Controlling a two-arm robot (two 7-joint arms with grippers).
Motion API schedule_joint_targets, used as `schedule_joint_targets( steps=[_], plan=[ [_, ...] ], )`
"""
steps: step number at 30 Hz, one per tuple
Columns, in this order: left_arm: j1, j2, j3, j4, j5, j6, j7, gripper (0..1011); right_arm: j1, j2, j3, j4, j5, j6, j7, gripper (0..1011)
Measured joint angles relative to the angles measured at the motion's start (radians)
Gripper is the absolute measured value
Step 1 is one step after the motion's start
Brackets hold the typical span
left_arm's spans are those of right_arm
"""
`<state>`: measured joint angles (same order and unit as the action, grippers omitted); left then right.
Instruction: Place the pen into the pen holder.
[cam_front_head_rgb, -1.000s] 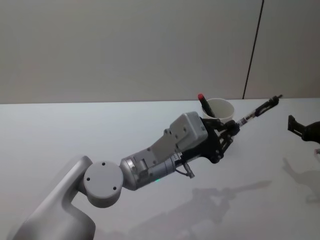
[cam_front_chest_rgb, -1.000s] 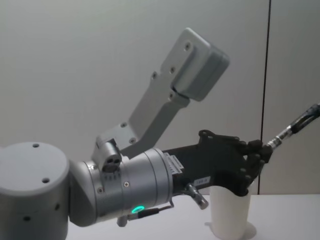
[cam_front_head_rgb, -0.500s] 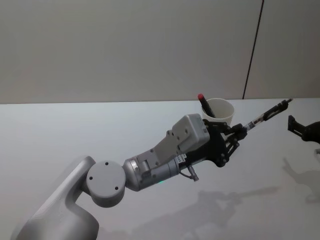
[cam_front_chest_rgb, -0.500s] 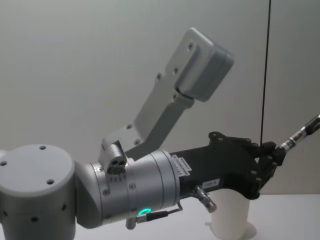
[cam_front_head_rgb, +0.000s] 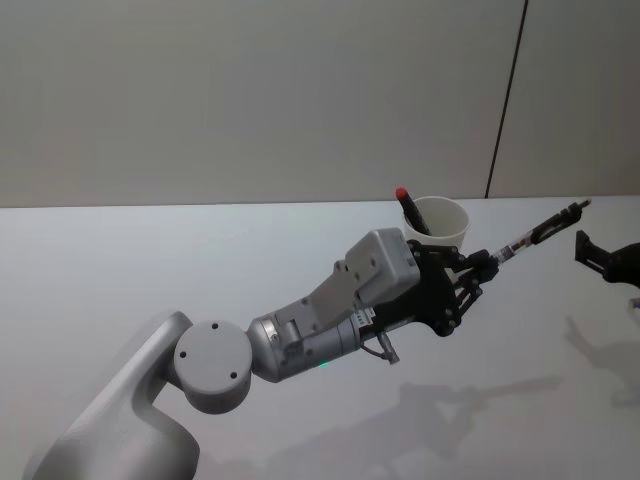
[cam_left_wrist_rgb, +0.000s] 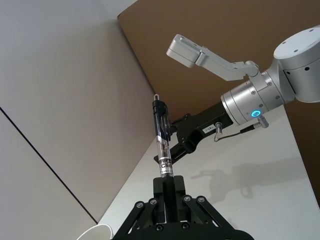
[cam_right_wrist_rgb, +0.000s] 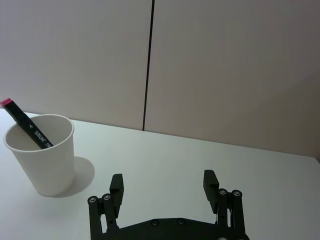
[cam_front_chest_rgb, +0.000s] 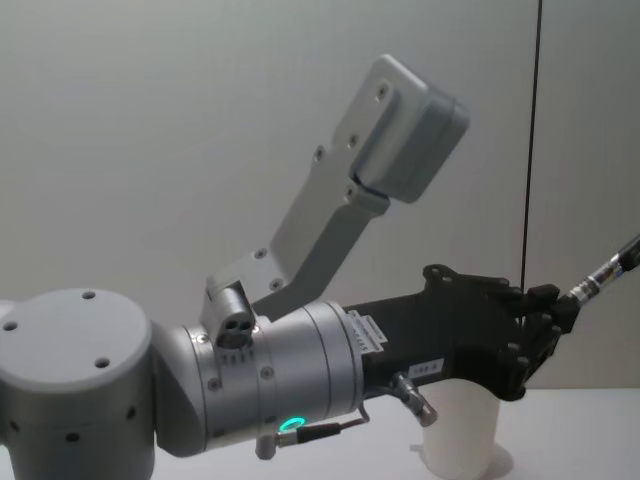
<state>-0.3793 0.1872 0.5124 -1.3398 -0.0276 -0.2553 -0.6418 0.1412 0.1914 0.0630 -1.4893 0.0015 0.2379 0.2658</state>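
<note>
White tabletop and grey wall panels frame the work. The left gripper is clamped on one end of a clear-barrelled pen, which juts out toward 2 o'clock, raised clear of the table. The pen holder, a white paper cup, stands close by at the gripper's 11 o'clock. A red-tipped pen already leans inside it against the 10 o'clock rim. The right gripper waits off at the cup's 4 o'clock, fingers apart and empty. To finish cleanly, the wrist would likely need to swing the held pen upright over the free side of the mouth. It should then lower the pen past the rim before letting go, without nudging the light cup.
</note>
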Motion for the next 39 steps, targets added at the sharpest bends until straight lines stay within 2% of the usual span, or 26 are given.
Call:
schedule_joint_targets(
  steps=[7,18,29,39],
  plan=[
    [-0.001,-0.001,0.001,0.001,-0.002,-0.001,-0.004,131,-0.01,0.005,0.006,-0.009,0.021,-0.012,0.024,1001],
    [-0.002,-0.001,0.001,0.003,-0.004,-0.002,-0.006,131,-0.044,0.028,0.034,-0.034,0.092,-0.038,0.095,1001],
    [-0.002,-0.001,0.001,0.003,-0.005,-0.002,-0.008,131,-0.091,0.061,0.073,-0.06,0.189,-0.043,0.203,1001],
    [-0.002,-0.001,0.001,0.003,-0.005,-0.002,-0.009,131,-0.131,0.092,0.11,-0.079,0.305,-0.009,0.316,1001]
  ],
)
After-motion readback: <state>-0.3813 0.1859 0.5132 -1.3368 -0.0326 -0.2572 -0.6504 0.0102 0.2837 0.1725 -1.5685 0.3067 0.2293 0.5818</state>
